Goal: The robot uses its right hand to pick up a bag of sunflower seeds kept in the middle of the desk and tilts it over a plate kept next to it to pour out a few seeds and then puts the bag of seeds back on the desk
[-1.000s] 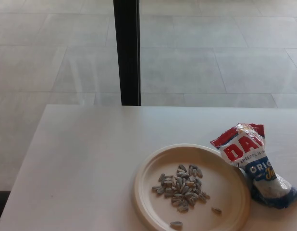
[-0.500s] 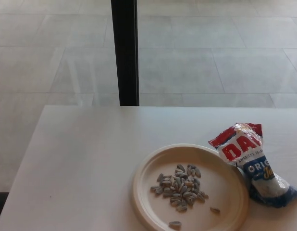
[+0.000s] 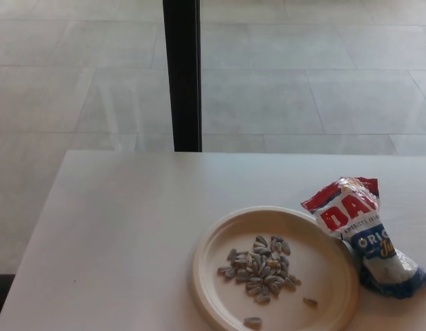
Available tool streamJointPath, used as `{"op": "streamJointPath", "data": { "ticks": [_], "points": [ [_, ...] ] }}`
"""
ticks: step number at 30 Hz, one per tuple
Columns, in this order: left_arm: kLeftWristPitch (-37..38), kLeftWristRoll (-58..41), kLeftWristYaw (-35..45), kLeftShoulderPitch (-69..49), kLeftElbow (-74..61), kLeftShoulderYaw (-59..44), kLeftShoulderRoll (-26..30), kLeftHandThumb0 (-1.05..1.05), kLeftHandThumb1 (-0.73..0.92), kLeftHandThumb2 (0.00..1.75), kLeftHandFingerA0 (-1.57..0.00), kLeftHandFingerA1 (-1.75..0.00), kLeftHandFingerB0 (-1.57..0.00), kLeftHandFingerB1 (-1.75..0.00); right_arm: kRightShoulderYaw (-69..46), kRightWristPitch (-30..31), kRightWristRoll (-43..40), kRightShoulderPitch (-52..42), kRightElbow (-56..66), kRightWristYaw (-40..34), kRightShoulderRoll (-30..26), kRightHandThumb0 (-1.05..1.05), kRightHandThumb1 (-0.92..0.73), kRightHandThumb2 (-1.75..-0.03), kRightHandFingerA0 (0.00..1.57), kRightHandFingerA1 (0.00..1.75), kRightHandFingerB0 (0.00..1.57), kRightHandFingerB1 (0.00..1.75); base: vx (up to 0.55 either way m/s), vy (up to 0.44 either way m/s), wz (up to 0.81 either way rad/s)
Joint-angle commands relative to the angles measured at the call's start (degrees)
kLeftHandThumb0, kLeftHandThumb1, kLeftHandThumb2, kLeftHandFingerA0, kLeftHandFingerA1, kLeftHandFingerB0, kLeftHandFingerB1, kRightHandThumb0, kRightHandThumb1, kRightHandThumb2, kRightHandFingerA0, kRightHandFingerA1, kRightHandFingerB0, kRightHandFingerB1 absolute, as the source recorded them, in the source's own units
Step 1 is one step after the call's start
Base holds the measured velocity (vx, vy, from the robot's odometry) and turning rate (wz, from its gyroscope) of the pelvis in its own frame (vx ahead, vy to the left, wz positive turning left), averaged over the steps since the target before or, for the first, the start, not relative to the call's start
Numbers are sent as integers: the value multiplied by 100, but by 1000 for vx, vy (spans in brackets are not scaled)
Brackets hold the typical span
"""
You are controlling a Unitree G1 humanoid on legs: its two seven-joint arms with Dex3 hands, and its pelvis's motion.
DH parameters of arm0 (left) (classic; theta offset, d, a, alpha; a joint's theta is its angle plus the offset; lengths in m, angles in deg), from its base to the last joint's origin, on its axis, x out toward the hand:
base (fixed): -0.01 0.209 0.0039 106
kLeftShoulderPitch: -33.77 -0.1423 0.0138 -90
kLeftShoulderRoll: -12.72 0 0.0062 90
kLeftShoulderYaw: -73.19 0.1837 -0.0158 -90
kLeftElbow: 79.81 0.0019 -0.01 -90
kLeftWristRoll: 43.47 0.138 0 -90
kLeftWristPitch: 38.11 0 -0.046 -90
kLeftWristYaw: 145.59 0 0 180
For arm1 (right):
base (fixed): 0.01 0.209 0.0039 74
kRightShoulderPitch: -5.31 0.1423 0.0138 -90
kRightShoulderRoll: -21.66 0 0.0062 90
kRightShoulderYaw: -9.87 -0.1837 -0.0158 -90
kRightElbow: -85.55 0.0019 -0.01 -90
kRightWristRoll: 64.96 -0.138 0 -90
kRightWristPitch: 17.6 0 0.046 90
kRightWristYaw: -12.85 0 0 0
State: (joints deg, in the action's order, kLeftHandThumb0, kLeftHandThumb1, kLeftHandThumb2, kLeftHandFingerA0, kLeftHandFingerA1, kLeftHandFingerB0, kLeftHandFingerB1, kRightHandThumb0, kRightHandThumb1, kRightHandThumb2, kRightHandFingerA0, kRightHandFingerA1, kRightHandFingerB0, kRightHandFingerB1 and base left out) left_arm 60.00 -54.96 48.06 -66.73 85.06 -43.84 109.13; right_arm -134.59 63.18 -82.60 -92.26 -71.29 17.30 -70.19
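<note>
A red, white and blue bag of sunflower seeds (image 3: 364, 233) lies on its side on the white desk (image 3: 123, 234), at the right of the head view. Its open top touches the right rim of a cream plate (image 3: 213, 276). On the plate rests a small heap of seeds (image 3: 260, 269), with two loose seeds near the front rim. Neither of my hands shows in this view.
A black vertical post (image 3: 182, 74) stands beyond the desk's far edge, with pale floor tiles behind it. The desk's left edge runs diagonally at the lower left, and the plate's front rim is cut off by the bottom of the picture.
The picture shifted slightly sideways and back, so the camera moved; my hands moved too, out of view. The bag, plate and seeds lie as before.
</note>
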Motion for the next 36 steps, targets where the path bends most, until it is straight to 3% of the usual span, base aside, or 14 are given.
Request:
{"op": "streamJointPath", "data": {
  "ticks": [1, 3, 4, 11, 13, 14, 15, 18, 19, 21, 22, 31, 32, 36],
  "points": [
    [-100, -46, 69, -57, -51, 17, 86, -87, 63, 103, -15, -56, -4, -32, 184, 1, -316, -68, 35, 142, -103, -73, -70, -61, 3, 45, 0, 19, 0, 0, 0],
    [-132, -150, 126, -67, -58, -73, 71, -99, 69, 107, -15, -56, -6, -21, 288, 21, -322, -69, 30, 68, -120, -78, -53, -93, 6, 39, 0, 22, 0, 0, 0],
    [-164, -190, 131, -60, -56, -114, 66, -91, 80, 65, -18, -51, -5, -30, 299, 18, -365, -67, 24, 67, -123, -80, -53, -92, 2, 37, 0, 21, 0, 0, 0],
    [-274, -297, 111, -35, -98, -304, 50, -89, 81, 65, -22, -52, -10, -33, 451, -15, -493, -147, 46, 137, -129, -74, -71, -62, 3, 48, 0, 19, 0, 0, 0],
    [-255, -249, 101, -40, -65, -262, 66, -91, 81, 65, -21, -51, -9, -32, 484, -43, -565, -158, 19, 241, -143, -82, -55, -94, 2, 26, 0, 18, 0, 0, 0],
    [-271, -262, 96, -30, -45, -275, 71, -95, 64, 104, -21, -58, -4, -35, 492, -34, -584, -159, 10, 255, -148, -86, -56, -94, 1, 21, 0, 15, 0, 0, 0],
    [-346, -331, 80, -3, -28, -334, 70, -89, 79, 64, -22, -51, -9, -31, 506, -16, -602, -160, 16, 257, -152, -80, -53, -93, 4, 40, 0, 21, 0, 0, 0],
    [-291, -311, 100, -20, -38, -317, 69, -88, 80, 64, -22, -52, -10, -32, 538, -31, -661, -185, 28, 375, -153, -83, -56, -93, 1, 26, 0, 16, 0, 0, 0],
    [-332, -327, 68, -5, -30, -330, 70, -95, 66, 103, -21, -58, -7, -39, 614, -47, -607, -199, 27, 329, -163, -84, -57, -94, 1, 27, 0, 17, 0, 0, 0],
    [-297, -325, 111, -25, -36, -327, 70, -91, 61, 103, -20, -59, -6, -38, 684, -66, -598, -207, 11, 317, -175, -72, -73, -61, 0, 40, 0, 14, 0, 0, 0],
    [-254, -285, 137, -45, -42, -288, 75, -91, 81, 65, -21, -51, -9, -32, 718, -74, -597, -218, 23, 322, -174, -73, -59, -80, 2, 33, 0, 10, 0, 0, 0],
    [-350, -320, 93, 53, -35, -305, 101, -86, 61, 101, -20, -57, -7, -34, 888, -78, -670, -182, 14, 254, -180, -84, -56, -94, 1, 29, 0, 18, 0, 0, 0],
    [-332, -310, 102, 64, -41, -292, 94, -88, 79, 64, -23, -51, -9, -31, 885, -64, -695, -155, 8, 277, -187, -84, -57, -94, 1, 27, 0, 17, 0, 0, 0],
    [-313, -274, 84, 28, -92, -238, 111, -94, 64, 83, -25, -54, -10, -32, 991, -129, -629, -216, 37, 374, -187, -80, -58, -96, 0, 23, 0, 20, 0, 0, 0]
  ]
}}
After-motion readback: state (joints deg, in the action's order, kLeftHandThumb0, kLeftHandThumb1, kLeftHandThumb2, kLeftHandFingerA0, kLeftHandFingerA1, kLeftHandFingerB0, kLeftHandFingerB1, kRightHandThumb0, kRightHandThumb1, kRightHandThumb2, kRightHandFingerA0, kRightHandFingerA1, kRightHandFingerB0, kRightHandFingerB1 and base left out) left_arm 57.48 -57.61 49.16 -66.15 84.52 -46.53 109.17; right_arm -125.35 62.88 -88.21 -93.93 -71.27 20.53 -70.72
